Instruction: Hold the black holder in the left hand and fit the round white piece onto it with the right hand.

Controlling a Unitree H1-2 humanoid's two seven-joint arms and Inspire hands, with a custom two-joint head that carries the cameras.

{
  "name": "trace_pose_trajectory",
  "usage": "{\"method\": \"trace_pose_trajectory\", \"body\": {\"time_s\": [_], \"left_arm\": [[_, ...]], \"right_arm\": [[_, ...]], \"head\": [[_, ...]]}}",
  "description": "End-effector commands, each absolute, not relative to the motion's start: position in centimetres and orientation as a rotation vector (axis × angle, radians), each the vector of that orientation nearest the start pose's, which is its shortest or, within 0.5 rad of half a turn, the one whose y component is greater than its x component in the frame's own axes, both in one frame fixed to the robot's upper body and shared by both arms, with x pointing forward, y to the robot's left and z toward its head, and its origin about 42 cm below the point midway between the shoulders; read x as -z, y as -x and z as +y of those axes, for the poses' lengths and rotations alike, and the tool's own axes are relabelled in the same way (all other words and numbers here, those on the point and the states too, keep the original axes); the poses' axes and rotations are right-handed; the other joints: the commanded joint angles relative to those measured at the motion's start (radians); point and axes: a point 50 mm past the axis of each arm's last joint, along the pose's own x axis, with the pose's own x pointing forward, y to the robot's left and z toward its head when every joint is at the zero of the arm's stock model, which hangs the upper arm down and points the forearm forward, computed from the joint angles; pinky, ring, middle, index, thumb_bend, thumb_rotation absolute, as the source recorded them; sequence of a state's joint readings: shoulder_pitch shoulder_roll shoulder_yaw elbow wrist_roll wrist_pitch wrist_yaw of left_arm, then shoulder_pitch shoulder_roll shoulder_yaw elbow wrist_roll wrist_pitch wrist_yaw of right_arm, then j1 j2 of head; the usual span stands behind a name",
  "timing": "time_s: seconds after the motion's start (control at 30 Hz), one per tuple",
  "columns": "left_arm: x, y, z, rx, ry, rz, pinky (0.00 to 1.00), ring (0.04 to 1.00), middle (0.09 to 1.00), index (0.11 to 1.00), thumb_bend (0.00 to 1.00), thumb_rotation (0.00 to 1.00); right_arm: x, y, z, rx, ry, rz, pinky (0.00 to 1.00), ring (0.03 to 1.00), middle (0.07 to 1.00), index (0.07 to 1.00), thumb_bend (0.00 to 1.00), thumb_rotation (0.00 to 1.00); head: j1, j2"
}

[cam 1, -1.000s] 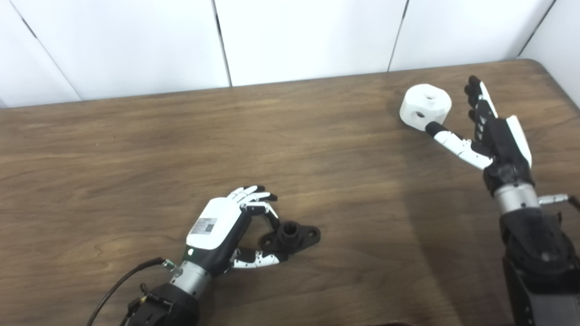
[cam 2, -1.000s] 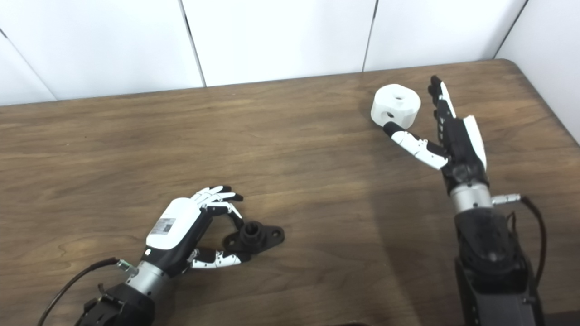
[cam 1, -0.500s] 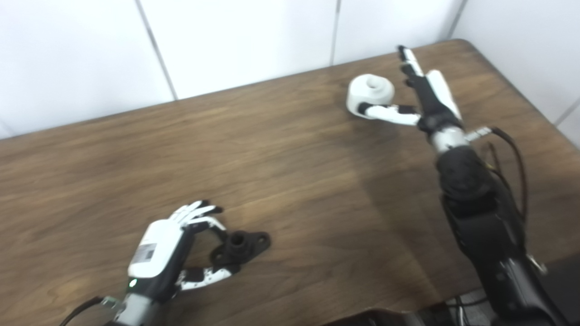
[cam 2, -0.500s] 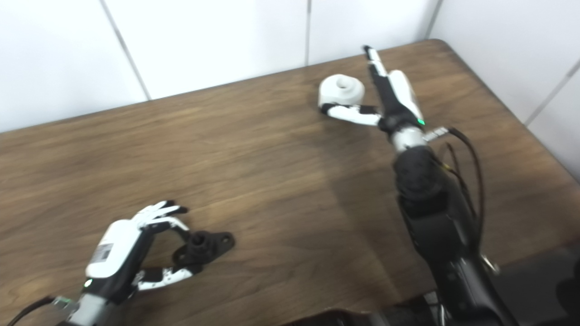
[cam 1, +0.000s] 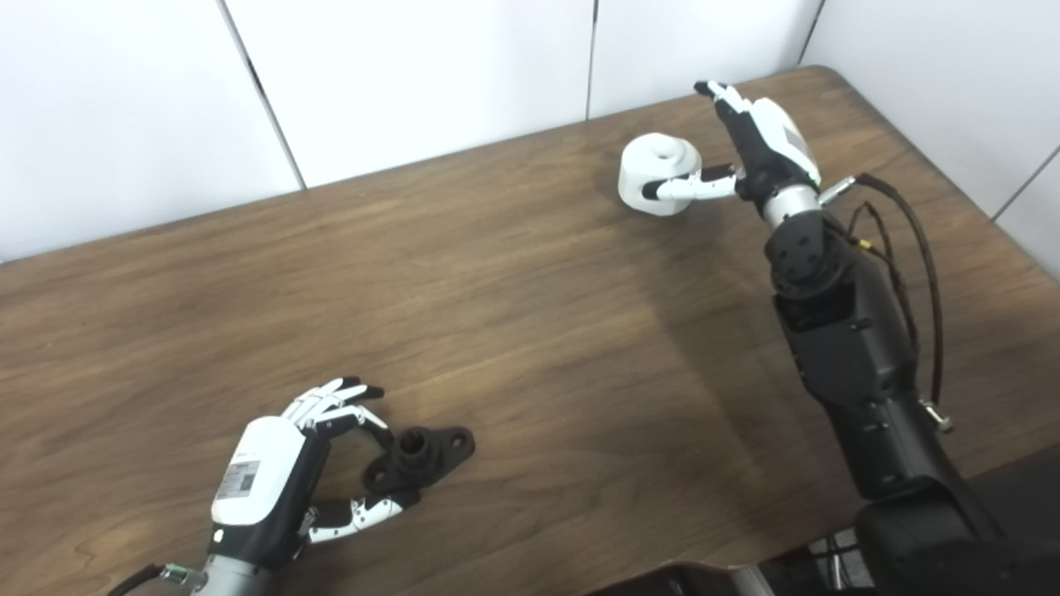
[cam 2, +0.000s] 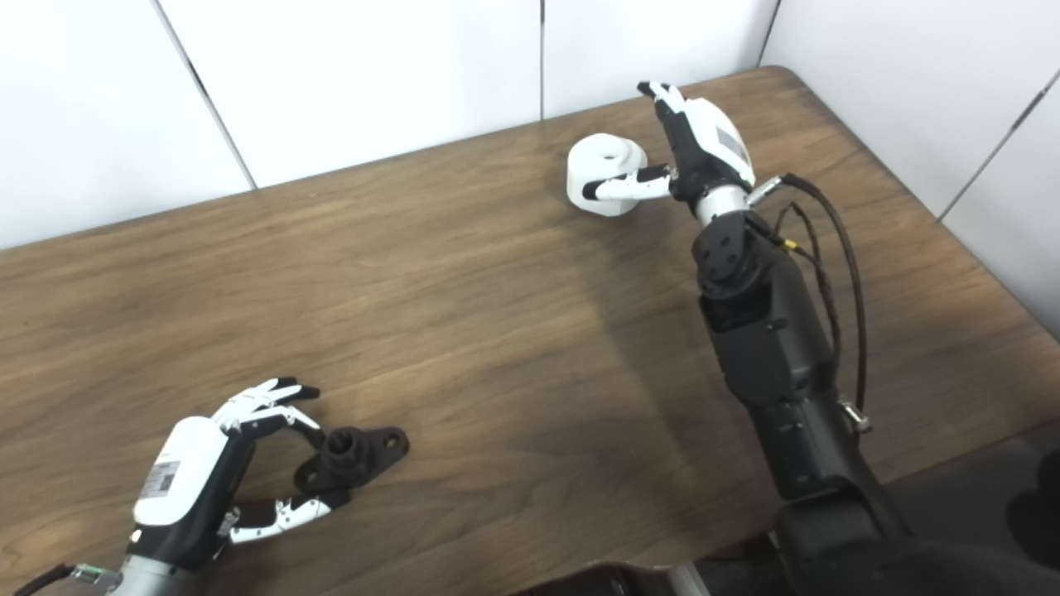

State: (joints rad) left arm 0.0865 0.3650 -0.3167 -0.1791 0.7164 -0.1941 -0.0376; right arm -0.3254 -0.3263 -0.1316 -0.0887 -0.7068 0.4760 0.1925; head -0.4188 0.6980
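Dark wood-grain table [cam 1: 530,273] fills both views, white wall panels [cam 1: 414,74] behind its far edge. Near the front left corner, the left hand [cam 1: 273,484] lies with fingers and thumb apart around one end of the black holder [cam 1: 418,454], which rests flat on the table; contact is unclear. Toward the far right corner, the right hand [cam 2: 700,153] curls loosely beside the round white piece [cam 2: 603,174], thumb across its near side, fingers raised behind it.

White-shelled robot hand [cam 1: 265,488], black fingertips, label; black forearm [cam 1: 836,331], cables
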Motion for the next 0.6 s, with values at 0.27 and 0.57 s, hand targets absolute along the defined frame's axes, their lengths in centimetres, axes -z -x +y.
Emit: {"method": "trace_pose_trajectory", "body": {"time_s": [0.27,0.57], "left_arm": [[-9.0,-22.2,24.1,0.508,-1.081,-0.172,0.87,0.877,0.802,0.486,0.52,0.06],[-8.2,-21.7,23.8,0.513,-1.078,-0.155,0.88,0.888,0.806,0.486,0.52,0.06]], "right_arm": [[-25.2,-39.7,-35.1,0.338,0.956,0.125,0.93,1.000,1.000,0.917,0.79,0.31],[-24.2,-39.9,-35.6,0.337,0.972,0.169,0.89,1.000,1.000,0.864,0.80,0.31]], "head": [[0.019,-0.026],[0.065,-0.114]]}}
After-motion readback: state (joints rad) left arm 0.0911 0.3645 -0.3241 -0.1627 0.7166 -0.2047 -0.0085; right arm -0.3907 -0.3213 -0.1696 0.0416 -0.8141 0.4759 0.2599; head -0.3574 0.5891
